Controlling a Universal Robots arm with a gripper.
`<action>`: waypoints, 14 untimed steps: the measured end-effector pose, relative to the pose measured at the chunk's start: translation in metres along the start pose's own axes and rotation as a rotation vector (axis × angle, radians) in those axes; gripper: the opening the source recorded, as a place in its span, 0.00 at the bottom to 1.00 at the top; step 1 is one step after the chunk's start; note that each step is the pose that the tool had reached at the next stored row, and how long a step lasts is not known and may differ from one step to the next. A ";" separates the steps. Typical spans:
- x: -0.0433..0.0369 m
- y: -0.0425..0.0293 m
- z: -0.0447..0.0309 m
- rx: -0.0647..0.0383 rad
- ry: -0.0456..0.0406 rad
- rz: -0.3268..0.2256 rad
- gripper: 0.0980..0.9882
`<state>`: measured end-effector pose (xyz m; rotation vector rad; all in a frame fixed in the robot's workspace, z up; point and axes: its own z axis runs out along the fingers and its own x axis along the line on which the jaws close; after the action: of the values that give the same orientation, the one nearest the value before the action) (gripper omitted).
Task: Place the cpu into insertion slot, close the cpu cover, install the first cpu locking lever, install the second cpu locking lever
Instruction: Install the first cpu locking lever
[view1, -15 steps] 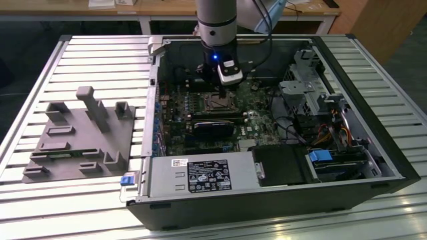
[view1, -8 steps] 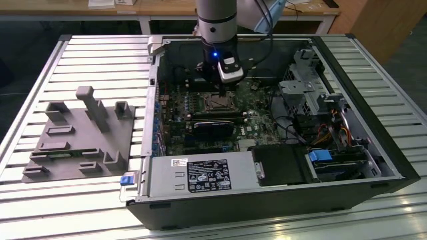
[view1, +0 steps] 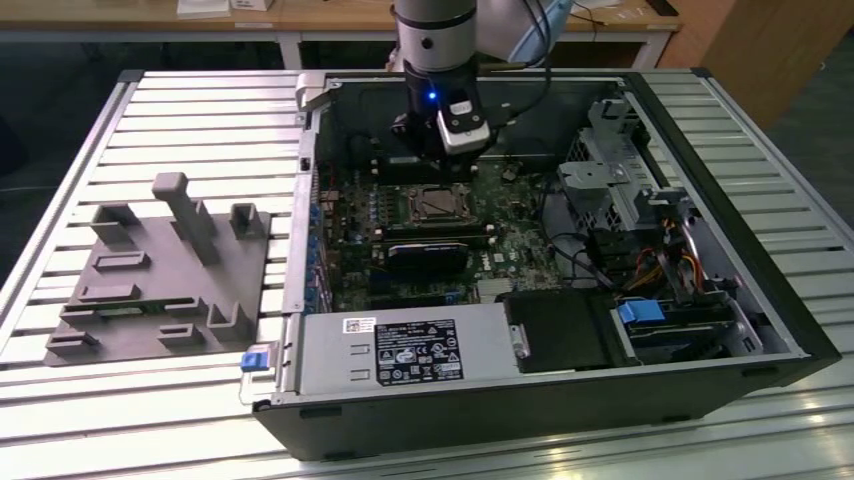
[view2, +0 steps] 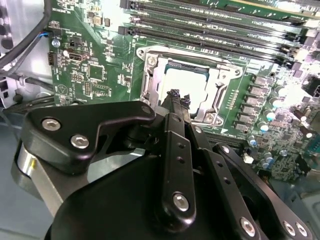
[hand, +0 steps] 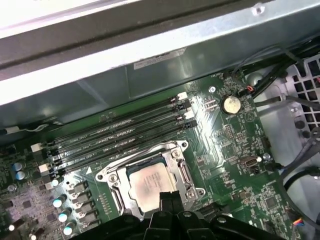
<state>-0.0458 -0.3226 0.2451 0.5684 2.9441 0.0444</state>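
Nearest on the desk sits the open computer case, with its grey power supply along the near edge and a grey holder block lying just outside it on the exterior view's left.

Further in, the green circuit board lies flat on the case floor, and in the middle of it is the insertion slot. The cpu already sits inside that slot, its pale metal top facing up, so the first step looks done. The cpu cover lies down around the chip as a silver frame, and to my eye it is closed too. Whether either locking lever is hooked I cannot tell, so I would count those two steps as still open.

The gripper hangs just above the socket. In both wrist views its jaws look pressed together, tips side by side, pinching nothing.

Beyond the socket run the long dark memory slots, then the far wall of the case.
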 end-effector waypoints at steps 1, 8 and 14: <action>0.0000 0.0000 -0.0002 0.000 -0.0001 0.000 0.00; -0.0011 0.0003 0.0000 0.004 0.0095 0.000 0.00; -0.0068 0.0001 0.0016 0.031 0.0773 0.000 0.00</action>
<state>-0.0393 -0.3250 0.2444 0.5840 3.0247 0.0209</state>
